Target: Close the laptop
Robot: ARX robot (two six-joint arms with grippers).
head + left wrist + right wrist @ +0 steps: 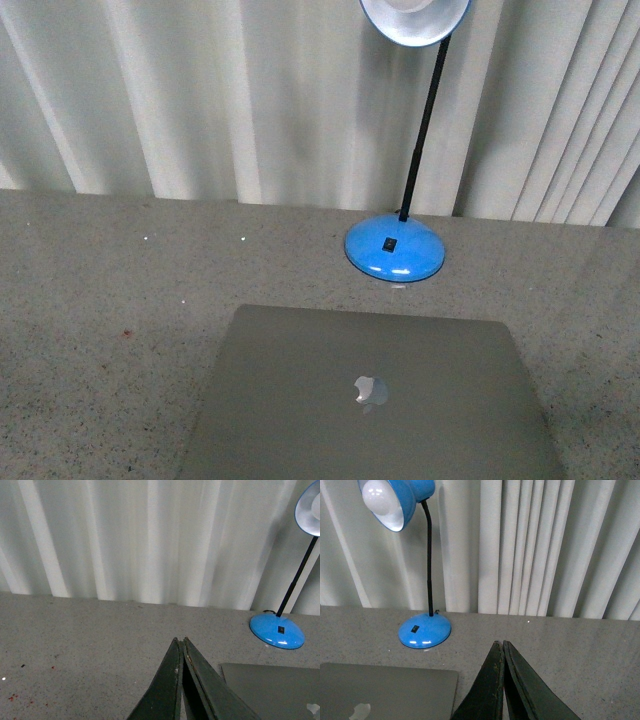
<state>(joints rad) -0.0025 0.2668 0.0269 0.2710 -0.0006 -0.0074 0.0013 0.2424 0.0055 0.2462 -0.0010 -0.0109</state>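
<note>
The laptop [370,395] is a silver-grey notebook lying flat on the speckled grey table, lid down, its shiny apple logo facing up. Its screen and keys are hidden. Neither arm shows in the front view. In the left wrist view my left gripper [180,641] is shut and empty, held above the table beside the laptop's corner [272,690]. In the right wrist view my right gripper [499,643] is shut and empty, held above the table beside the laptop's other corner [385,690].
A blue desk lamp stands behind the laptop, its round base [394,248] on the table and its black neck rising to the shade [415,18]. It also shows in both wrist views [276,630] [424,629]. White curtains [200,100] hang behind the table.
</note>
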